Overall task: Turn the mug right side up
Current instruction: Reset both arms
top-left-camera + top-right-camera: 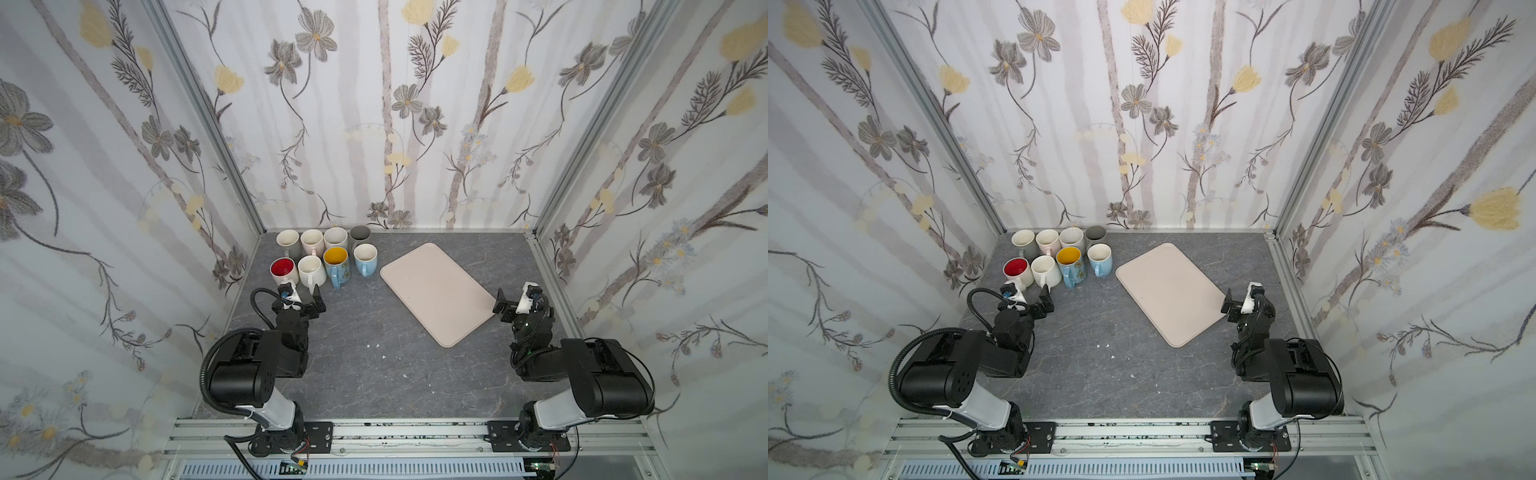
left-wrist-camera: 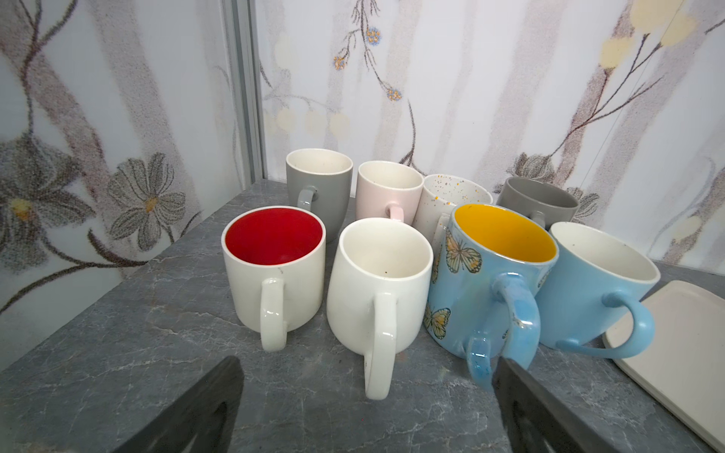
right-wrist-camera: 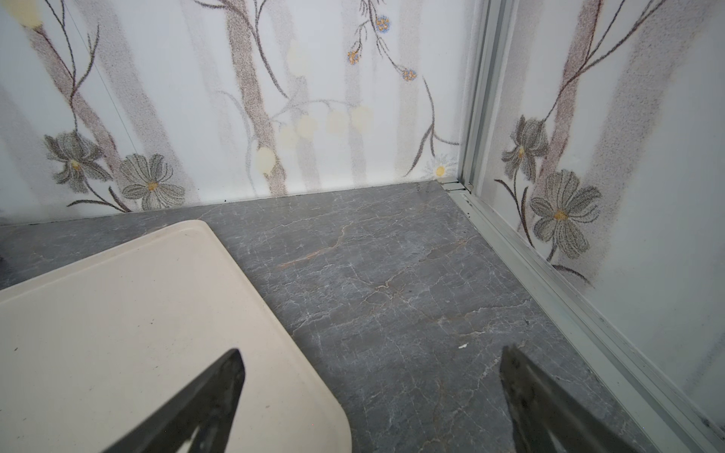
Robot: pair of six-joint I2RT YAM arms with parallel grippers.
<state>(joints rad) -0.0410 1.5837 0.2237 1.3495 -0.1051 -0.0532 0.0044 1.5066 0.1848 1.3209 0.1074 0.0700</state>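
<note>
My left gripper [image 2: 368,366] hangs low over the table [image 2: 117,353], jaws spread wide with nothing between them. It faces the front row of the eight mugs [image 1: 309,268]. The white mug [image 2: 376,290] points its handle straight into the gap, and the butterfly mug [image 2: 486,282] has its handle just beside one jaw tip. The handles are turned toward me, which I judge makes them the easy part to grab.

The red-lined mug [image 2: 274,274] and the light blue mug [image 2: 588,290] flank those two, with four more mugs in a row behind. They are packed close in the back corner on my left.

Every mug I can see stands mouth up. I find none inverted, so I judge the turning done, or that no mug here needs it.

My right gripper [image 3: 372,357] is equally wide apart and empty, one jaw over the bare tray [image 3: 117,313] and the other over the table. It is well apart from the mugs, parked out of the way, I judge.
</note>
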